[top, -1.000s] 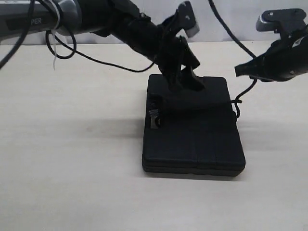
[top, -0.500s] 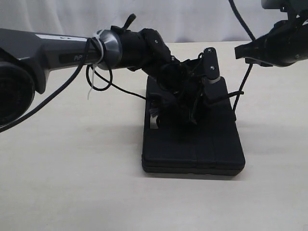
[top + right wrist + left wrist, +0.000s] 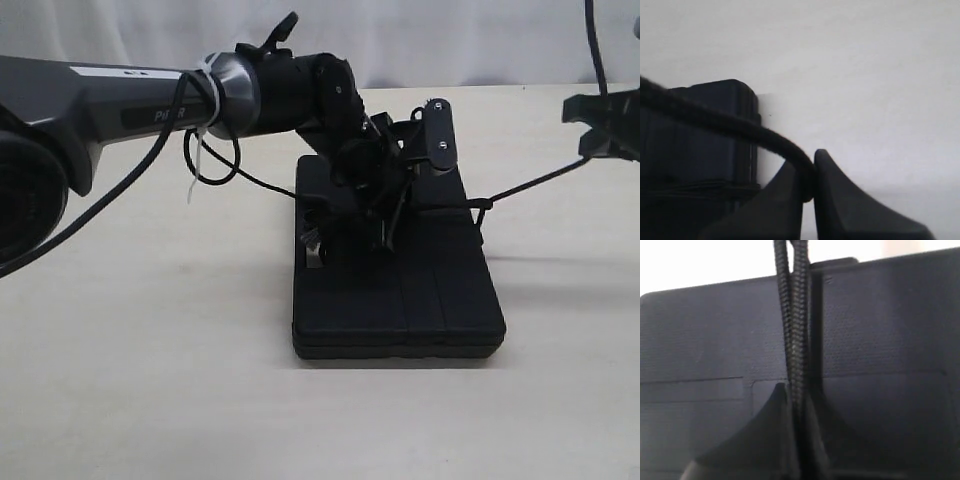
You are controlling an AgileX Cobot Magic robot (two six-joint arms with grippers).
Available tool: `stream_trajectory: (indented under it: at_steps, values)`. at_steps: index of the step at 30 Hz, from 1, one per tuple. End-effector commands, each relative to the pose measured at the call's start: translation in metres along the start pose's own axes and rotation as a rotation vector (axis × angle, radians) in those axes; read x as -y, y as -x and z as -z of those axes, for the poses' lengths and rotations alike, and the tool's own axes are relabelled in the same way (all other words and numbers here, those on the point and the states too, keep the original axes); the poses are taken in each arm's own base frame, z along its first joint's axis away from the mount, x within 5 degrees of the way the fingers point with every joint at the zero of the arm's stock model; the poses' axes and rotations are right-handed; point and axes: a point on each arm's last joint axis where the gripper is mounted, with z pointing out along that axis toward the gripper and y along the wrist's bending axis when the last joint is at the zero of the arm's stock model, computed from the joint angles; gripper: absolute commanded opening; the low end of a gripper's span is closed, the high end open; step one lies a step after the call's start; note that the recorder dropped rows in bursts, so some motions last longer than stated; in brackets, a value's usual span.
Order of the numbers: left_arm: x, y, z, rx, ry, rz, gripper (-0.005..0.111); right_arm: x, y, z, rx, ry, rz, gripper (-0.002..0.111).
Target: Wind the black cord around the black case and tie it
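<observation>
Count: one black case (image 3: 400, 290), one black cord (image 3: 530, 185), two arms, two tools.
Black case: it lies flat on the pale bench (image 3: 150, 350), near the middle, with its long side running toward me. Shallow grooves cross its lid.
Black cord, at the case: a strand lies across the far part of the lid and meets a small knot at the case's right edge. In the right wrist view I can also see thin strands against the case's side (image 3: 690, 150).
Black cord, off the case: from that knot one strand runs taut, up and to the right, well clear of the bench, to the right tool (image 3: 600, 125).
Left tool (image 3: 385, 235): it is down over the far half of the lid, pinched closed on the cord. The left wrist view shows two braided strands (image 3: 796, 340) side by side, running over the case (image 3: 880, 340) and in between the fingertips (image 3: 797, 440).
Right tool, close up: its two fingers (image 3: 807, 175) are clamped together on a single strand of the cord (image 3: 715, 122), out past the case's corner and above bare bench.
Left arm extras: one thin glossy wire (image 3: 215, 165) loops below the arm, with a white zip tie (image 3: 193, 175) hanging from it.
</observation>
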Motion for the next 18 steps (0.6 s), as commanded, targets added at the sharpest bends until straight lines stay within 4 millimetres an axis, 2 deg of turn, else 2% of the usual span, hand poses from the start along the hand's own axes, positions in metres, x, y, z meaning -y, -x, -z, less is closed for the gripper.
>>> stream_trajectory:
  at_steps: [1,7,13,18]
  values:
    - [0.003,-0.023,-0.01,-0.123,-0.043,-0.047,0.0,0.029,0.0,-0.01,0.056,-0.089,-0.033,0.004]
    - [0.006,-0.027,-0.008,-0.182,-0.077,-0.097,0.0,0.035,-0.008,-0.032,-0.011,-0.094,-0.044,0.004]
    - [0.011,-0.032,0.0,-0.262,-0.151,-0.129,0.0,0.036,-0.003,-0.032,0.009,-0.099,-0.029,0.004]
    - [0.015,-0.034,0.0,-0.274,-0.194,-0.134,0.0,0.039,-0.007,-0.034,-0.032,-0.124,-0.002,0.004]
